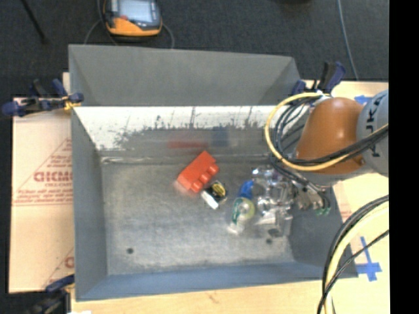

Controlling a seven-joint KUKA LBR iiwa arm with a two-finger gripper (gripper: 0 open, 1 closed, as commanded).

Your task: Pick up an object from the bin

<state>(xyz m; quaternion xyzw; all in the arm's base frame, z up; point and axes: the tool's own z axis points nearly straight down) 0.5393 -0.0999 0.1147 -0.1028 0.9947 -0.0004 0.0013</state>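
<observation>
Hovering low at the right of the bin (88, 195), my pincer (273, 208) sits just beside a clear greenish rounded piece (240, 213); apart or together, I cannot tell; piece looks light, hard, slippery, roll-prone; I'd grip across its middle.

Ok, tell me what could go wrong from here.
1. The gripper is right beside the clear greenish thing and the small blue thing, which lie close together. A grasp here could catch both or knock one away.
2. The arm's cables loop over the right end of the bin and might snag.
</observation>
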